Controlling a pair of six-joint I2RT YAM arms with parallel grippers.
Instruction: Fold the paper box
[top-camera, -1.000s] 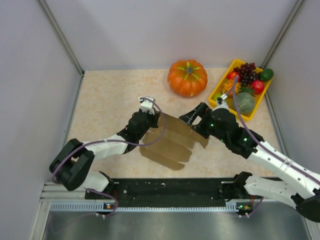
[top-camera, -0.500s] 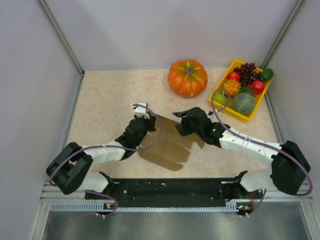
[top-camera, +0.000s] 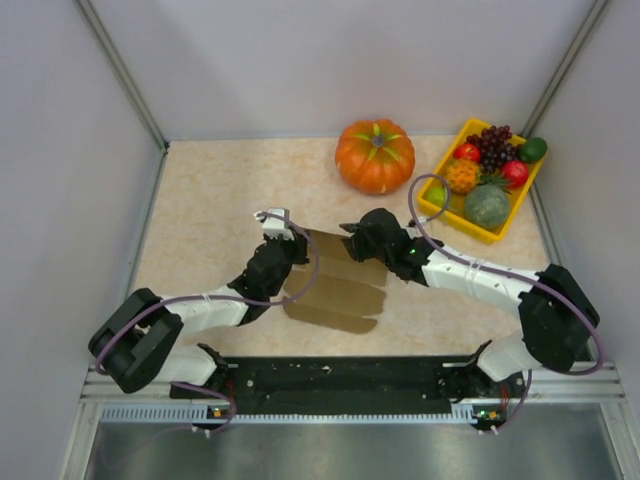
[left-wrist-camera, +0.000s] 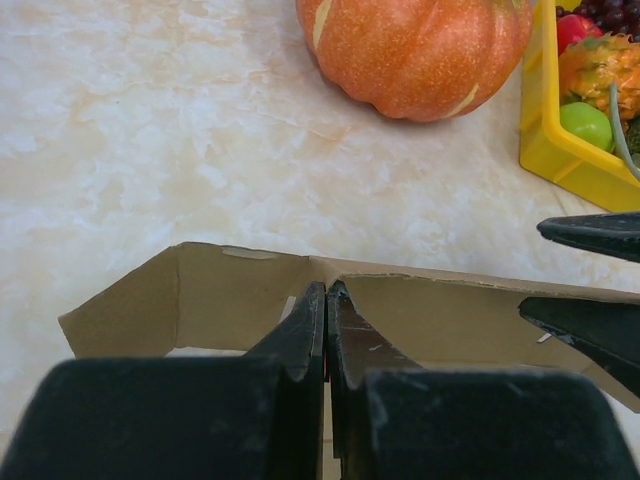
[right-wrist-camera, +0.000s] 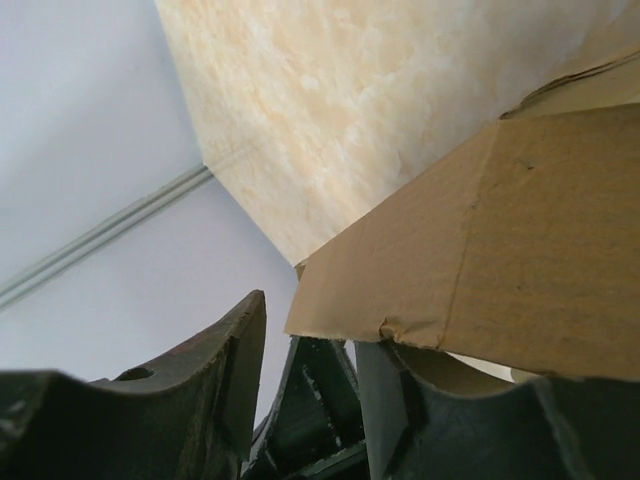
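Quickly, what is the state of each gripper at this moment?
Left gripper: shut on an edge of the paper box.
Right gripper: open, its jaws apart on either side of another edge of the box, not clamped.

The light is bright and even and seems to come from above, so the bench (top-camera: 210, 200) and the pale walls (top-camera: 300, 60) show no strong glare in the top view. The paper box (top-camera: 335, 285) throws only a soft, short shadow on the bench along its near edge. The pumpkin (left-wrist-camera: 420, 50) is lit evenly, with a narrow shadow under it. In the left wrist view the bench is sharp, but the left fingers (left-wrist-camera: 300, 335) are very close, black and out of focus at the bottom. In the right wrist view the right fingers (right-wrist-camera: 225, 360) are dark and soft, while the cardboard grain is clear.
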